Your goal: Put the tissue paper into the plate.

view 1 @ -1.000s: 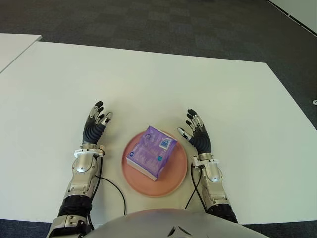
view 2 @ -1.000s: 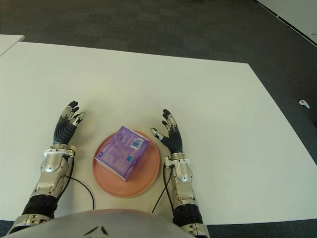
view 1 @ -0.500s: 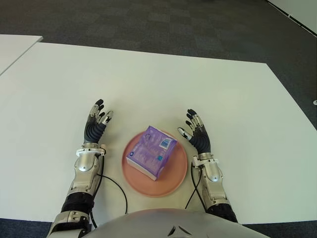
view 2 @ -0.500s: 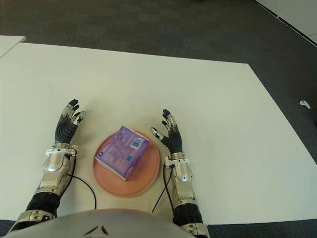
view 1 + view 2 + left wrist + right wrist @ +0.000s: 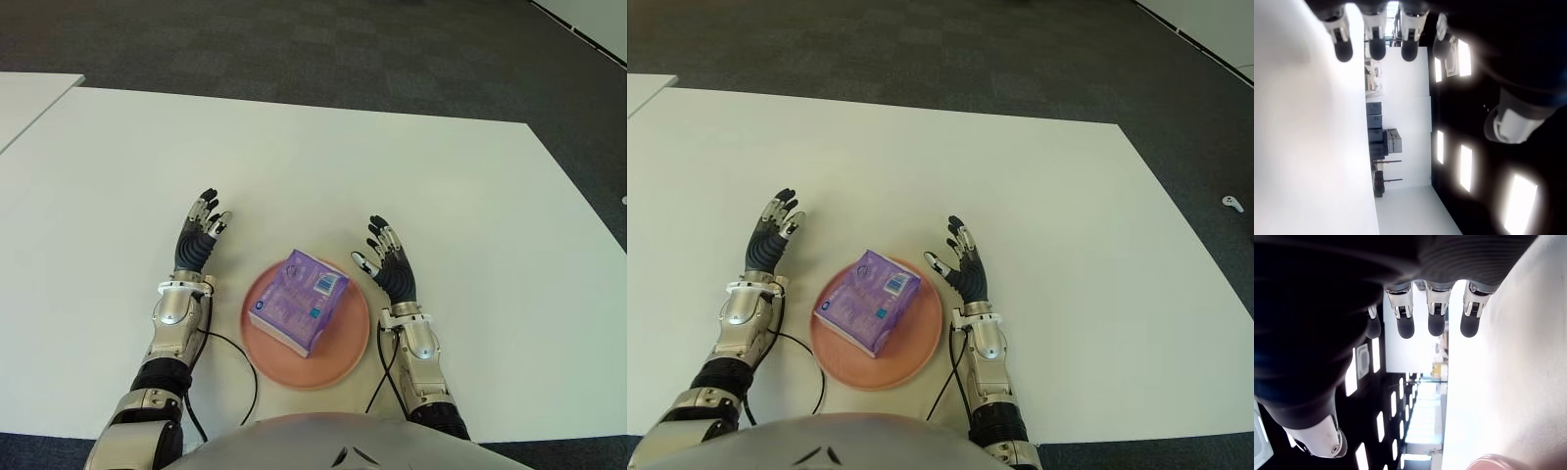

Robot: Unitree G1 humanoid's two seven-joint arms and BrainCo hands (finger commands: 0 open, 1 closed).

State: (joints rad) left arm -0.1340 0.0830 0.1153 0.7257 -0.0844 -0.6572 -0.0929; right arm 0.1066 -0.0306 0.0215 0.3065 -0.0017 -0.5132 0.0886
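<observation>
1. Nearest the robot's body sits the pink plate, and the purple tissue paper already lies inside it, resting flat on the dish, its long axis running from about 7 o'clock to 1 o'clock.
2. By my reckoning the task is as good as done; nothing is left to carry, so any coming move would only be the hands drawing clear.
3. The right hand shows at the plate's 2 o'clock, just beside the rim, so it is the nearer one. The packet lies toward 8 o'clock from its fingers. Its wrist view shows them straight and spread, holding nothing.
4. The left hand shows at the plate's 10 o'clock, a little further off over the white table. Its fingers are likewise extended and empty, touching neither plate nor packet.
</observation>
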